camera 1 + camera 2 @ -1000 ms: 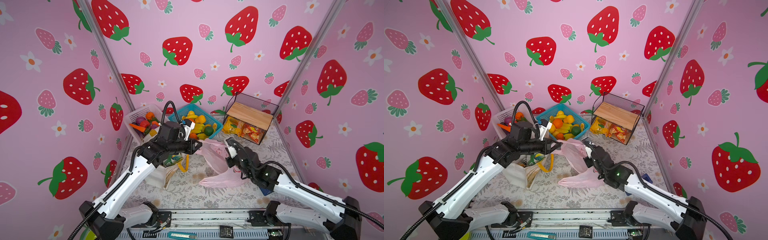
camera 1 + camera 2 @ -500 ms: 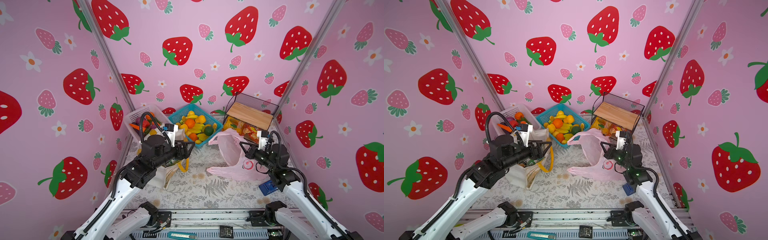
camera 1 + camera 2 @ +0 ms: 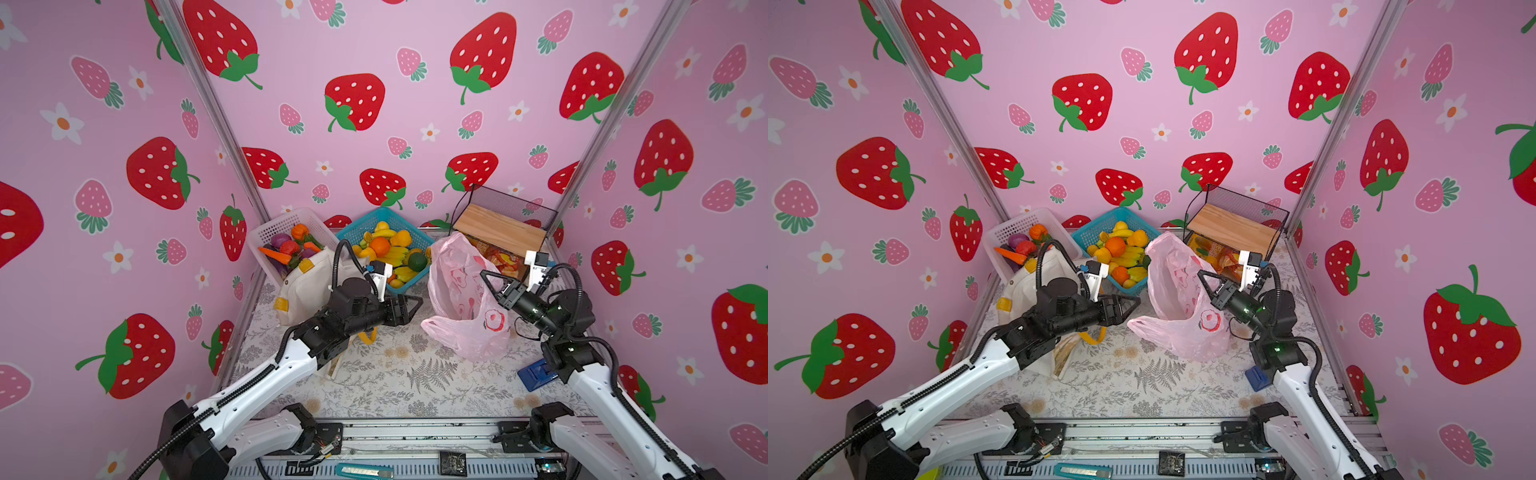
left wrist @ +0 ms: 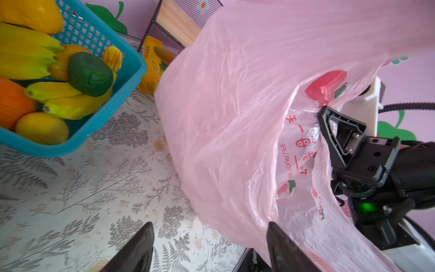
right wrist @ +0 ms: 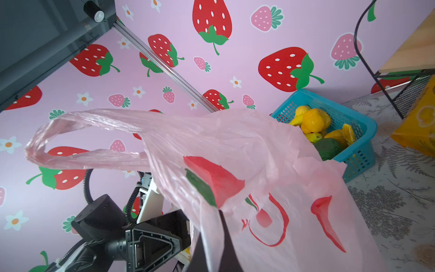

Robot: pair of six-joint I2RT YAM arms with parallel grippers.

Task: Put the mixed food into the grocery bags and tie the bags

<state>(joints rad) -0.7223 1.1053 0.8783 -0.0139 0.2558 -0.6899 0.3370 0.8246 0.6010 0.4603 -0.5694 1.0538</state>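
Top views, both: the pink bag (image 3: pixel 465 299) stands on the surface (image 3: pixel 415 374) just right of the blue basket (image 3: pixel 399 219), with its mouth lifted. The right pincer (image 3: pixel 488 280) is clenched on the bag's rim on the side away from the basket. Judged purpose: to prop the thin film up so the mouth does not collapse. The left pincer (image 3: pixel 415 305) hangs just in front of the basket, apart from the bag, released and empty, and points toward the bag's nearer rim. The tote (image 3: pixel 309 286) slumps to the left of the basket, partly under the left arm. An orange (image 3: pixel 379 246) and a dark green fruit (image 3: pixel 417 262) lie in the basket with other fruit. Nothing can be made out inside the bag, so its loading appears not yet begun.

Left wrist view: the left pincer's fingers (image 4: pixel 136 249) stand wide apart, with only surface and the bag's edge beyond them and nothing grasped. The bag fills the space beside the basket. The tip of the right pincer (image 4: pixel 326 117) presses into the film. A yellow packet (image 4: pixel 151 66) lies behind the basket's corner, against the bag.

Right wrist view: film is pinched between the right pincer's closed fingers (image 5: pixel 229 249). One handle loop (image 5: pixel 70 141) stands out in the air, unheld.

Judgement: the free rim needs a second hold before food goes in. The film is slippery and could slide out or tear under a hard pull.
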